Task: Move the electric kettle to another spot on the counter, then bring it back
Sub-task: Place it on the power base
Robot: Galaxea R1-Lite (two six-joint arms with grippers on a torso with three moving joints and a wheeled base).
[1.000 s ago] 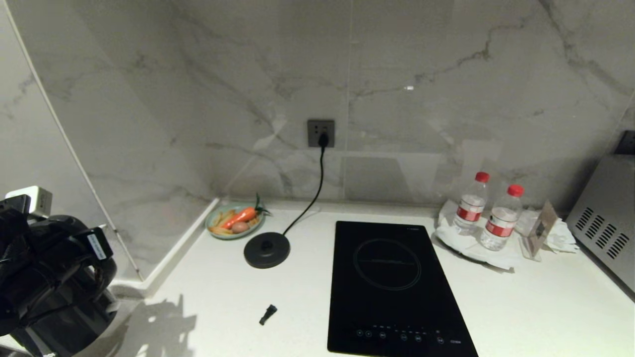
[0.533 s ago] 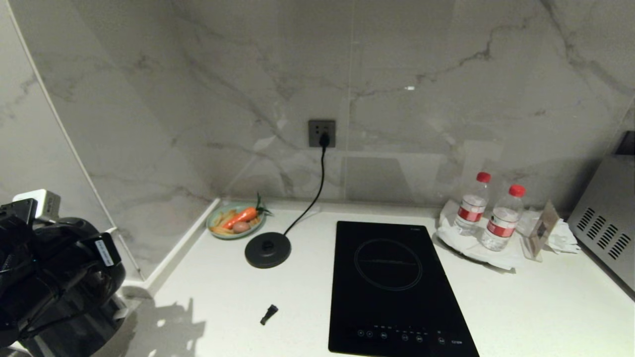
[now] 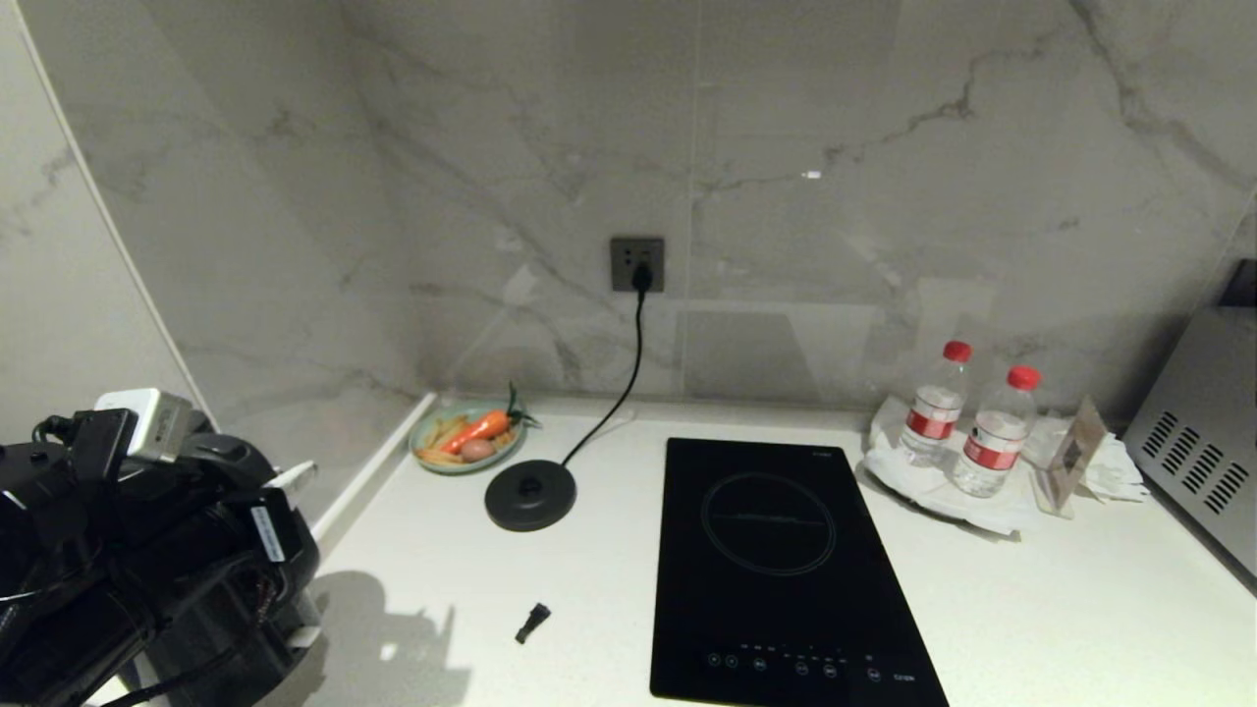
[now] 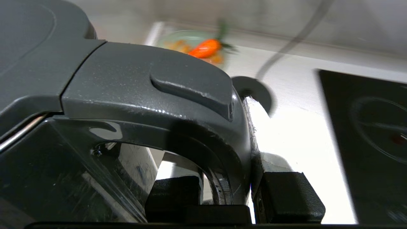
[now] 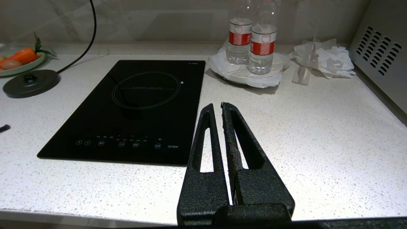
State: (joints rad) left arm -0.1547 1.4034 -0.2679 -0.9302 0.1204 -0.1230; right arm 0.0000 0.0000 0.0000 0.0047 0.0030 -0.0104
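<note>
The kettle hangs at the surface's front left corner, its loop handle pinched by the left end effector, well apart from its round base by the plate of food. So the kettle is off its base and away from it; judging by this, the return to the base is not yet done. The right end effector hovers idle over the surface beside the hob, fingers pressed together on nothing.
</note>
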